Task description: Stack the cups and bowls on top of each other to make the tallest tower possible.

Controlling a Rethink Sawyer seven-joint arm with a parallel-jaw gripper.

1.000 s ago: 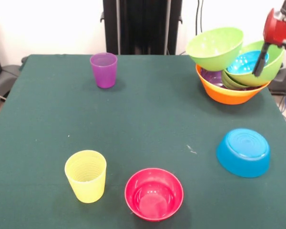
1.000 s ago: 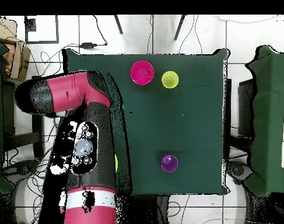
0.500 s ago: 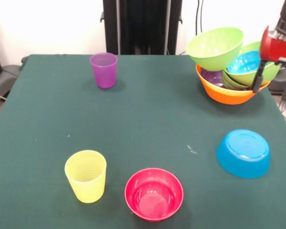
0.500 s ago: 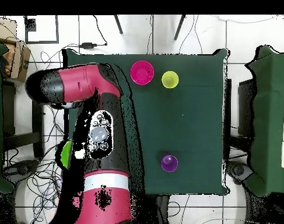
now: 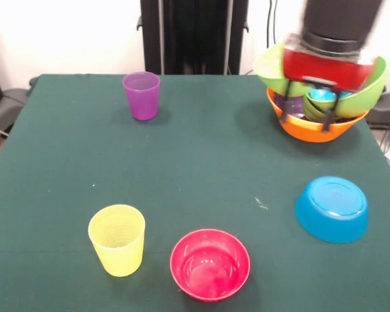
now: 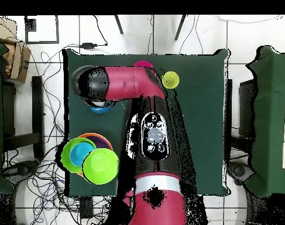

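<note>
A ribbed pale yellow plastic tumbler point(image 5: 117, 239) is standing front-left; a translucent purple tumbler point(image 5: 142, 95) is sitting behind it; a glossy pink-red bowl point(image 5: 210, 263) is lying centre-front; the red gripper point(image 5: 310, 116), prongs spread apart, is hanging before the orange-based bowl tower point(image 5: 315, 127); an upturned blue bowl point(image 5: 331, 208) is resting rightmost.

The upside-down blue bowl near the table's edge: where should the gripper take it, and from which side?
The blue bowl lies rim down, flat base up, so no rim edge is open to pinch. Probably best to come straight down from above and close across its sloping outer wall, just below the base. Nothing stands close by; the pink-red bowl sits well apart. The gripper is now high up near the blue bowl.
</note>
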